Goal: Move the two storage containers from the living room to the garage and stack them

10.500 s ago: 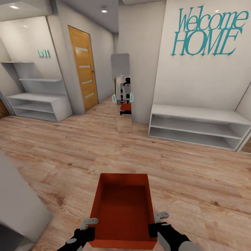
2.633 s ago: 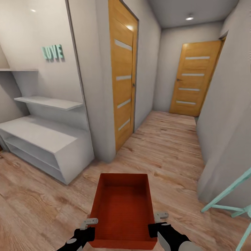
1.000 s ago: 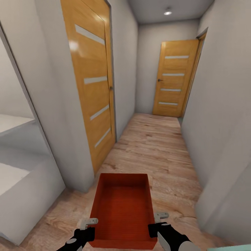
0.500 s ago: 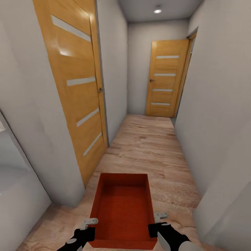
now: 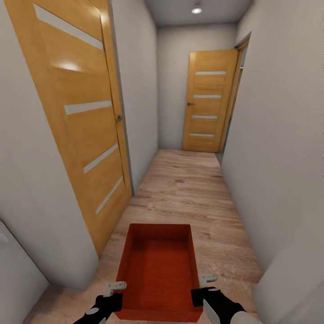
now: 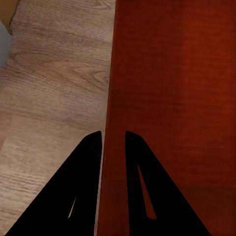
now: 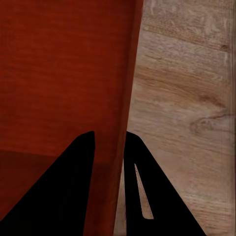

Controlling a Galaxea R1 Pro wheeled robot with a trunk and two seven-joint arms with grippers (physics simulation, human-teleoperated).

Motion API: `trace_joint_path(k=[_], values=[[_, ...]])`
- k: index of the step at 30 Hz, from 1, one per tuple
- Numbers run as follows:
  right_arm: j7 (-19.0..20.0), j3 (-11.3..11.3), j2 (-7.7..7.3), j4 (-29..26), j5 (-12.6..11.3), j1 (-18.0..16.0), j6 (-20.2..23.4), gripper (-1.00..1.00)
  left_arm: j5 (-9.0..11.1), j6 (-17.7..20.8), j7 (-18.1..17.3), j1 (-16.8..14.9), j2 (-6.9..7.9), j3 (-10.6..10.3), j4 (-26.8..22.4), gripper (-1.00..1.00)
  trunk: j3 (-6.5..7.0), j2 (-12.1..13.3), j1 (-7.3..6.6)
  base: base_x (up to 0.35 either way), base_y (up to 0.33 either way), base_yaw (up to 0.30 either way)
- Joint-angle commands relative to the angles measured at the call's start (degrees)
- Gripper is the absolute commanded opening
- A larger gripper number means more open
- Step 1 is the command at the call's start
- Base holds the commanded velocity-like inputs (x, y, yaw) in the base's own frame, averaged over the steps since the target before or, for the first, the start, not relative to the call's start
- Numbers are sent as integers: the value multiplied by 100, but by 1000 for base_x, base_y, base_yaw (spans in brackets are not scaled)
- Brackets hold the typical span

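Note:
I carry one red-orange storage container level in front of me, above light wood plank flooring in a narrow hallway. My left gripper is shut on the container's left wall, one finger inside and one outside. My right gripper is shut on the right wall in the same way. The container is empty inside. The garage is out of view.
An orange wooden door with frosted strips stands close on the left. Another like it stands open at the hallway's far end. White walls run close on both sides, leaving a narrow strip of wood flooring ahead.
The view has advanced from the open room into the hallway; the left door and far door have come closer. Both grippers and the container keep the same place in the view.

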Motion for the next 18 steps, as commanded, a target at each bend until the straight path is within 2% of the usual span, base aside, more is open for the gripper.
trace_joint_path(k=[1,18], values=[[-41,4,-49,-8,111,-3,48,-100,39,-23,47,-3,6,-16,-1,-100,-5,-2,3,340,0,-144],[-42,7,-45,-8,111,-3,48,-100,39,-23,47,-3,2,-16,-1,-100,-5,-2,3,340,0,-35]])
